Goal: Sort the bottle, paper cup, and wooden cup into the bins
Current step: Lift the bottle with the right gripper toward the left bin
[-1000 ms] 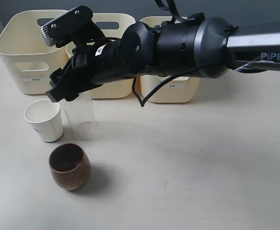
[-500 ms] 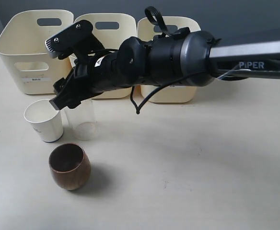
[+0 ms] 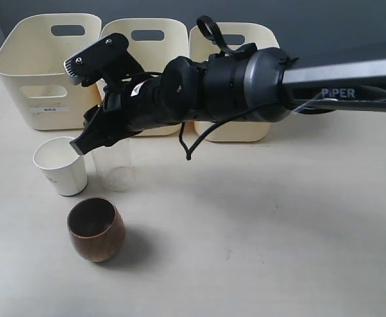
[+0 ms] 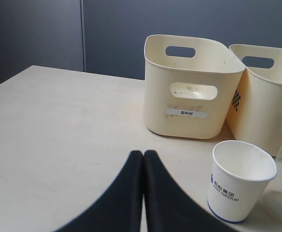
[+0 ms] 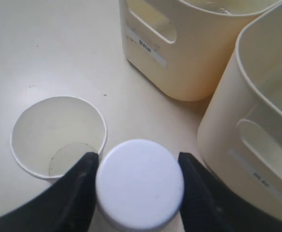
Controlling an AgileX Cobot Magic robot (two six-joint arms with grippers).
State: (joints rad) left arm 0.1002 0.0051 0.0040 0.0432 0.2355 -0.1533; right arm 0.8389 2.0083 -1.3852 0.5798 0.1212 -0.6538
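The clear bottle (image 3: 114, 169) stands on the table between the white paper cup (image 3: 60, 166) and the bins. My right gripper (image 3: 98, 137) reaches across from the right and sits over its top. In the right wrist view its two black fingers press both sides of the white cap (image 5: 140, 186), so the right gripper (image 5: 137, 159) is shut on the bottle. The paper cup (image 5: 59, 137) stands just beside it. Nearer the front stands the dark wooden cup (image 3: 96, 229). My left gripper (image 4: 143, 153) is shut on nothing, low over the table, short of the paper cup (image 4: 240, 180).
Three cream bins stand in a row at the back: left (image 3: 22, 72), middle (image 3: 158, 125), right (image 3: 249, 129). The right arm's thick black body hangs in front of the middle and right bins. Table surface stretches to the right of the cups.
The right gripper has sunk a little onto the bottle's top and its arm has dipped lower with it. The bottle and both cups stand where they were.
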